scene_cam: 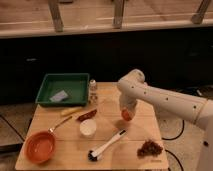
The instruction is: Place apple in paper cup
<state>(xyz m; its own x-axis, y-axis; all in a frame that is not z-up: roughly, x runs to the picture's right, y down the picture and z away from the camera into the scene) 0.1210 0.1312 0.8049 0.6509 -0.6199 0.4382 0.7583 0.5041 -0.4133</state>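
Observation:
The apple [127, 115] is a small red-orange ball over the right middle of the wooden table [60, 125]. My gripper [126, 110] hangs straight down from the white arm and sits right on top of the apple, covering its upper part. The paper cup [88, 128] is a small white cup with a pale inside. It stands upright on the table to the left of the apple, about a cup's width and a half away, and nothing shows inside it.
A dark red pepper [87, 115] lies just behind the cup. A white-handled brush [106, 146] lies in front, a grape cluster [150, 148] at front right, an orange pan [40, 146] at front left. A green tray [62, 89] and small bottle [93, 87] stand at the back.

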